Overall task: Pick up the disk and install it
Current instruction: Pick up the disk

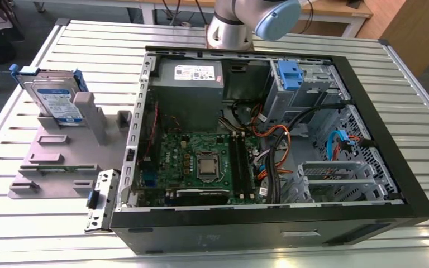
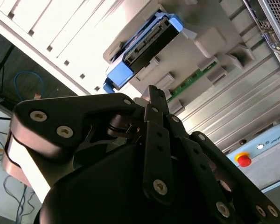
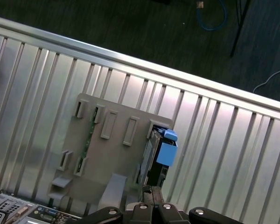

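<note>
The disk [image 1: 58, 100] stands on edge in a grey holder [image 1: 58, 162] on the slatted table, at the exterior view's left of the open computer case [image 1: 274, 139]. It is a silver drive with a blue-and-white label in a blue carrier. In both wrist views I look down on the disk [image 2: 144, 46] [image 3: 154, 158], its blue end tab facing up. My gripper [image 2: 151, 91] [image 3: 149, 190] hangs well above the holder and apart from the disk. Its black fingertips are pressed together with nothing between them.
A grey power supply [image 1: 188, 72] and a drive bay with a blue carrier [image 1: 289, 75] sit at the back of the case. A metal cage [image 1: 341, 178] lies at the front right. A loose metal bracket [image 1: 99, 198] lies beside the case. A green board [image 2: 191, 77] rests in the holder.
</note>
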Available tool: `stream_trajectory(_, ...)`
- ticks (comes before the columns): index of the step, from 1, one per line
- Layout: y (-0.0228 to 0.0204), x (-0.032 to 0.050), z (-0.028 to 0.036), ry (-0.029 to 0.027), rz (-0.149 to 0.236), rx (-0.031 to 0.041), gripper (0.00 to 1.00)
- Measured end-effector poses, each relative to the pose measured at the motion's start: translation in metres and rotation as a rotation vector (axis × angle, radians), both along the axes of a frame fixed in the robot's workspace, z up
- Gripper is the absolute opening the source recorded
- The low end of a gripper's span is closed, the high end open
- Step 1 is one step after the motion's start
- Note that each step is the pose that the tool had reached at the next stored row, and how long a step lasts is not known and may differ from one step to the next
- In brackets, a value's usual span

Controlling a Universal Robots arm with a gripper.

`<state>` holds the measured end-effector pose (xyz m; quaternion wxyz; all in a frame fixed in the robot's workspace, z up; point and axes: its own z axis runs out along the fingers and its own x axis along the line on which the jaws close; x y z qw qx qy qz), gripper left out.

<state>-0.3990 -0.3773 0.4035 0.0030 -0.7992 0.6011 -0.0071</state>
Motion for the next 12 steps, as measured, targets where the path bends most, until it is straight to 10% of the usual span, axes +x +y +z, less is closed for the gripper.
stream_trajectory(7, -0.0001, 0.0001, -0.0046, -0.0005, -0.005, 0.0001, 0.11)
stream_trajectory(12, -0.0001, 0.0001, -0.007, -0.0005, -0.088, 0.0001, 0.11)
